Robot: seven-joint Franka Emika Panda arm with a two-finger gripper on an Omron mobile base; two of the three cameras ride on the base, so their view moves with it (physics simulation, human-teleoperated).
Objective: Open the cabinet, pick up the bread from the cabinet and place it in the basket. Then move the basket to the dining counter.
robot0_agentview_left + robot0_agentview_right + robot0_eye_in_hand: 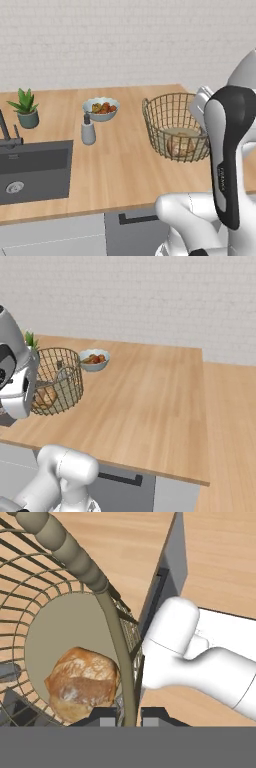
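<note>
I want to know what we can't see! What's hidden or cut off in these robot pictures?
- Claw: hand view, its fingertips are cut off by the bottom edge, though it looks shut on the rim of the basket.
- Basket's right side: left base view, hidden behind the arm.
- Bread: right base view, partly behind the arm and wire mesh.
- Sink: left base view, cut by the left edge.
</note>
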